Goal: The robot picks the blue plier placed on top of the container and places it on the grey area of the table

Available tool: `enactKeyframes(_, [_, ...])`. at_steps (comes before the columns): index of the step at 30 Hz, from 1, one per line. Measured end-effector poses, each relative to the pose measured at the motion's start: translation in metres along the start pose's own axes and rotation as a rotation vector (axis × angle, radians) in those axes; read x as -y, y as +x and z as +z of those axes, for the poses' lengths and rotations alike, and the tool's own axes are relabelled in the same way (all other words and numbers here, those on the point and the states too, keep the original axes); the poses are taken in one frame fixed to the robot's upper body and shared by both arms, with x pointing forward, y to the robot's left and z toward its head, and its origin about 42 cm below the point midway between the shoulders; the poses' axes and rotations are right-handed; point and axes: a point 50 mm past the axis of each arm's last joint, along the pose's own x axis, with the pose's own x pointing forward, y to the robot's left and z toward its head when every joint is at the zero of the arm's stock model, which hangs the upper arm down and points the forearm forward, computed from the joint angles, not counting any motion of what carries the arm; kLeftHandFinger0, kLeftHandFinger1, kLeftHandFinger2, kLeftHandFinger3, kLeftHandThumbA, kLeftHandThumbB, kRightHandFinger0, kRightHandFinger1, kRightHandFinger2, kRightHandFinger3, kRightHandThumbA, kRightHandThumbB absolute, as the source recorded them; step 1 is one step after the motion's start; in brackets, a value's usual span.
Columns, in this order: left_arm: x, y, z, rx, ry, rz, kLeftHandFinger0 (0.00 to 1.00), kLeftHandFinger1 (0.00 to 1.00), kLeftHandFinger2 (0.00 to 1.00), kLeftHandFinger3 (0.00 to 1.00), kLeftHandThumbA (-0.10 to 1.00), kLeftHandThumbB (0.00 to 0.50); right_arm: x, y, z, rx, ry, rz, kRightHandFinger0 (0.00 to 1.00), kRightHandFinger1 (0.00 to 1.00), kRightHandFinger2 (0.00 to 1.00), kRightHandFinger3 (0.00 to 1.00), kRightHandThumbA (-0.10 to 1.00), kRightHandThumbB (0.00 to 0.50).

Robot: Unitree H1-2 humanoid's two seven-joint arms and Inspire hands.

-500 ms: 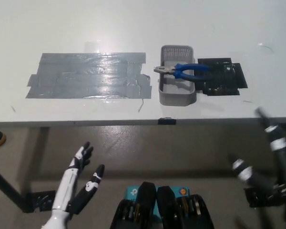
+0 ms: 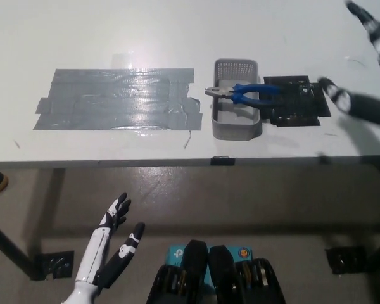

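Blue-handled, the plier (image 2: 244, 94) lies across the rim of the grey container (image 2: 235, 130), its metal nose poking out over the left wall and its handles reaching toward the black patch (image 2: 297, 107) on the right. Nothing has hold of it, so the pick is not yet made and, by the look of it, the whole task is left to do. The right hand (image 2: 367, 69) hangs over the table's far right, beyond the black patch and apart from the plier; its fingers are spread wide and hold nothing. The left hand (image 2: 111, 244) is held still in front of the table's front edge, fingers apart and empty.

The grey area (image 2: 114, 100), a patch of silvery tape, sits left of the container with a narrow strip of white table (image 2: 177, 38) between them, and it is bare. Judging from this, the carry runs leftward over the container's wall, with open room above the tape. The container stands near the front edge, so a nudge during the grasp could push it toward the drop
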Motion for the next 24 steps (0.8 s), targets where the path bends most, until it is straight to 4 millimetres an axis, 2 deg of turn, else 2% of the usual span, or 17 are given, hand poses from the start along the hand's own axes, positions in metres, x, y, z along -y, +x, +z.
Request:
enactKeyframes(1, [0.000,0.000,0.000,0.000,0.001,0.000,1.00,1.00,1.00,1.00,0.77,0.123,0.000,0.016,0.000,-0.023,-0.011,0.044,1.00,1.00,1.00,1.00,0.93,0.320])
enactKeyframes(3, [-0.001,0.000,0.000,-0.001,0.002,0.000,1.00,1.00,1.00,1.00,0.76,0.120,-0.003,0.036,0.000,-0.052,-0.026,0.105,1.00,1.00,1.00,1.00,1.00,0.348])
enactKeyframes(4, [-0.001,0.000,0.000,-0.001,0.003,0.000,1.00,1.00,1.00,1.00,0.75,0.120,-0.005,0.053,0.000,-0.074,-0.041,0.156,1.00,1.00,1.00,1.00,1.00,0.350])
enactKeyframes(8, [-0.002,-0.001,-0.001,-0.002,0.006,0.000,1.00,1.00,1.00,1.00,0.73,0.118,-0.017,0.086,-0.003,-0.149,-0.081,0.292,1.00,1.00,1.00,1.00,0.99,0.421])
enactKeyframes(9, [-0.003,-0.001,-0.001,-0.003,0.009,0.000,1.00,1.00,1.00,1.00,0.73,0.119,-0.023,0.103,-0.005,-0.196,-0.103,0.354,1.00,1.00,1.00,1.00,0.99,0.437])
enactKeyframes(11, [-0.004,-0.001,-0.002,-0.003,0.012,-0.001,1.00,1.00,1.00,1.00,0.74,0.120,-0.029,0.119,-0.008,-0.250,-0.125,0.415,1.00,1.00,1.00,1.00,1.00,0.461])
enactKeyframes(13, [-0.004,-0.001,-0.002,-0.003,0.013,-0.001,1.00,1.00,1.00,1.00,0.72,0.113,-0.035,0.136,-0.009,-0.308,-0.150,0.471,1.00,1.00,1.00,1.00,1.00,0.442])
enactKeyframes(14, [-0.005,-0.002,-0.002,-0.003,0.013,0.000,1.00,1.00,1.00,1.00,0.72,0.112,-0.040,0.142,-0.011,-0.337,-0.159,0.497,1.00,1.00,1.00,1.00,1.00,0.410])
enactKeyframes(16, [-0.005,-0.002,-0.002,-0.001,0.014,0.000,1.00,1.00,1.00,1.00,0.72,0.117,-0.047,0.153,-0.009,-0.384,-0.167,0.543,1.00,1.00,1.00,1.00,0.97,0.398])
enactKeyframes(19, [-0.005,-0.002,-0.001,0.002,0.016,0.000,1.00,1.00,1.00,1.00,0.74,0.119,-0.059,0.167,-0.006,-0.436,-0.157,0.598,1.00,1.00,1.00,1.00,1.00,0.472])
enactKeyframes(20, [-0.005,-0.002,-0.001,0.003,0.016,0.000,1.00,1.00,1.00,1.00,0.74,0.118,-0.063,0.170,-0.006,-0.454,-0.153,0.615,1.00,1.00,1.00,1.00,1.00,0.480])
enactKeyframes(22, [-0.006,-0.002,-0.001,0.004,0.017,0.000,1.00,1.00,1.00,1.00,0.75,0.123,-0.071,0.174,-0.007,-0.482,-0.148,0.641,1.00,1.00,1.00,1.00,1.00,0.482])
enactKeyframes(24, [-0.006,-0.002,-0.001,0.004,0.018,0.001,1.00,1.00,1.00,1.00,0.75,0.126,-0.079,0.176,-0.009,-0.511,-0.141,0.666,1.00,1.00,1.00,1.00,0.99,0.453])
